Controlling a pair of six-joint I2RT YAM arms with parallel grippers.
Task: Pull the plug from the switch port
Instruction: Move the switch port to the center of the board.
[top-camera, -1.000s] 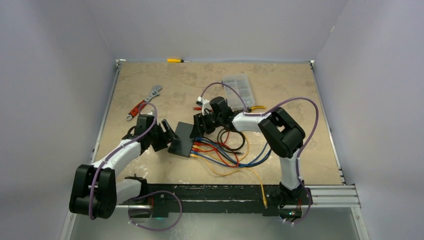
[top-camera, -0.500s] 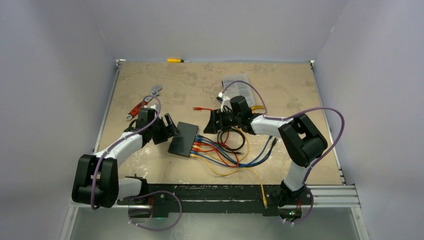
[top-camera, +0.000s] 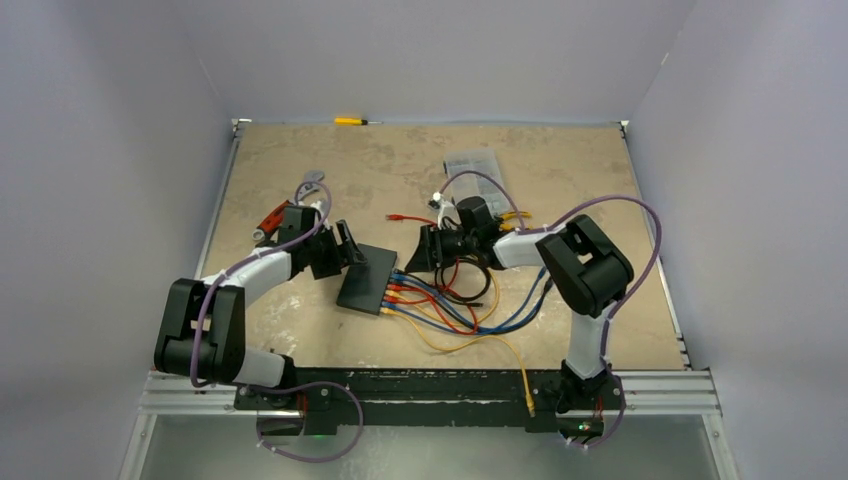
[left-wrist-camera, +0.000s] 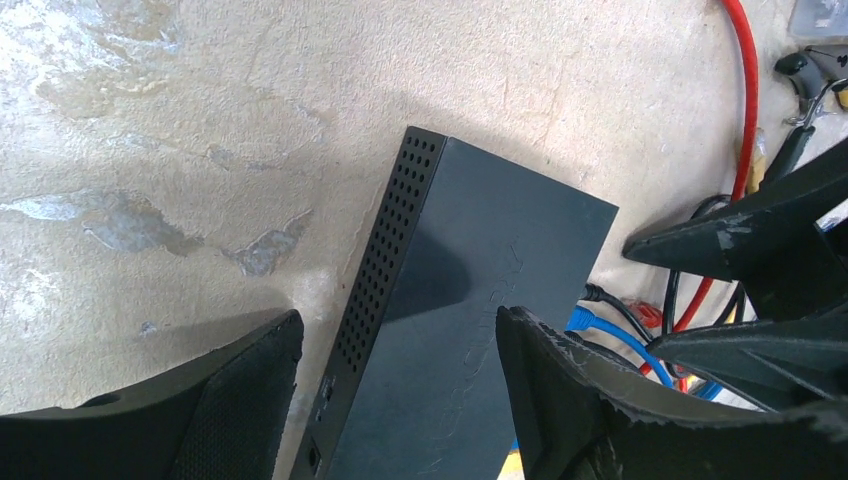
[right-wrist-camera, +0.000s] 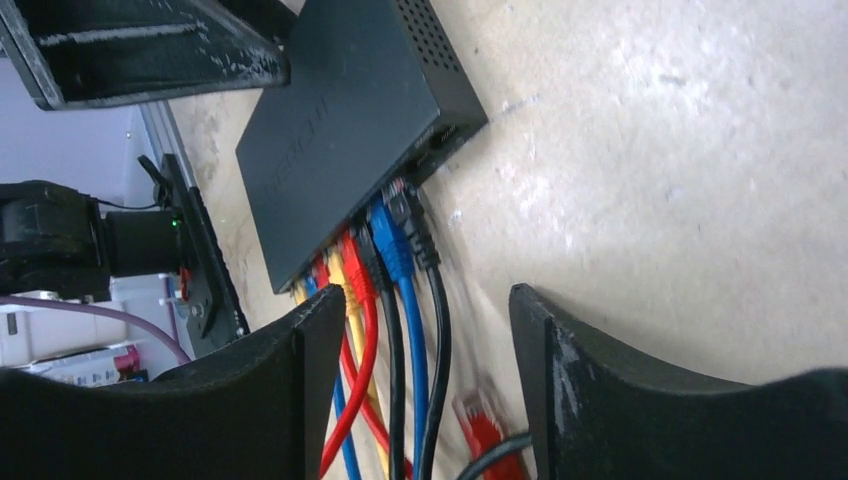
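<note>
One broad tan table fills the shot, and both arms bend in over its middle from the near rail. Left arm in from the left, right arm in from the right, heads pointing at each other across the work.

There's the switch, flat and matte black, lying on the table just left of centre, square between the two grippers. Its ported long edge faces right and slightly toward the near rail, with a full row of plugs seated there: black, blue, red and yellow in the right wrist view.

From those ports the cables fan out to the right in a loose tangle, one yellow lead trailing down to the rail.

Left gripper sits at the switch's far left corner, fingers spread wide with nothing between the pads; its wrist view looks down on the vented side of the box through the gap. Right gripper hangs just right of the switch above the cables, fingers likewise well apart, gripping nothing.

Behind the right arm lies a clear organiser box. Far left, a red-handled wrench, partly hidden by the left arm. A yellow screwdriver rests at the back edge. Smallest of all, a loose red plug lies by itself beyond the switch.
</note>
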